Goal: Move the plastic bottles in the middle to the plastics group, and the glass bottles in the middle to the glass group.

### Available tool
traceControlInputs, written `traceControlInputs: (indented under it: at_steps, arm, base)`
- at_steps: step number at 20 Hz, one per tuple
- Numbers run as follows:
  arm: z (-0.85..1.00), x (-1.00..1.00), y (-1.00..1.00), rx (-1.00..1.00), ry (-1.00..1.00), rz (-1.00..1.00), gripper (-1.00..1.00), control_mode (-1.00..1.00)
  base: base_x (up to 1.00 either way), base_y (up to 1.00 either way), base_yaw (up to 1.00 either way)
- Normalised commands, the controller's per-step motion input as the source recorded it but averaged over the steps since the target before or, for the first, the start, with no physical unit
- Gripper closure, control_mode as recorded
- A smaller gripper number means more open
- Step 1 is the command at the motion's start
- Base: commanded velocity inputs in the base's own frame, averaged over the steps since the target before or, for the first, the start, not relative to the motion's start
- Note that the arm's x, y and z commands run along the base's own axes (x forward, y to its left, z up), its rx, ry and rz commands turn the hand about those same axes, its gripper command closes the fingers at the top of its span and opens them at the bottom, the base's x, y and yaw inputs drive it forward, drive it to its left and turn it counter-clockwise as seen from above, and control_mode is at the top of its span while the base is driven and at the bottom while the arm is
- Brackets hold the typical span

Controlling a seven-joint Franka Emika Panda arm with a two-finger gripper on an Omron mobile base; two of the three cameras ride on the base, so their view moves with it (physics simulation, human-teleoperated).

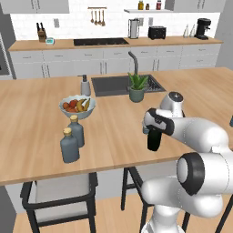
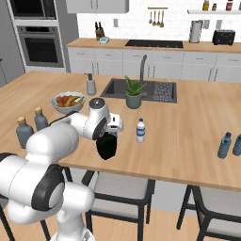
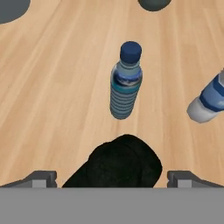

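Gripper [image 3: 111, 178] spread wide above the black glass bottle [image 3: 114, 162] near the tabletop [image 1: 36, 136] edge, not clamping it, small plastic water bottle [image 3: 125, 82] standing just beyond.

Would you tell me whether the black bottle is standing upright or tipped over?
Upright: the black bottle stands on its base on the counter, between the open gripper fingertips.
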Motion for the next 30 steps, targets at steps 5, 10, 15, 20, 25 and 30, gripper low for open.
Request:
traceControlInputs:
  at_steps: [5, 10, 15, 20, 25, 30]
  arm:
    - [-0.06, 0.0, 0.0, 0.0, -0.04, 0.0, -1.0, -1.0]
    - [-0.04, 0.0, 0.0, 0.0, -0.03, 0.0, 1.0, -1.0]
    - [0.0, -0.01, 0.0, 0.0, 0.0, 0.0, 1.0, -1.0]
    - [0.02, -0.32, 0.11, 0.0, 0.0, 0.05, 1.0, -1.0]
    - [0.19, -0.56, 0.43, 0.0, 0.0, 0.16, 1.0, -1.0]
    - [0.34, 0.0, 0.58, 0.0, 0.0, 0.19, 1.0, -1.0]
  base:
    - [0.0, 0.0, 0.0]
    - [0.0, 0.0, 0.0]
    - [0.0, 0.0, 0.0]
    - [0.0, 0.0, 0.0]
    - [0.0, 0.0, 0.0]
    - [0.0, 0.0, 0.0]
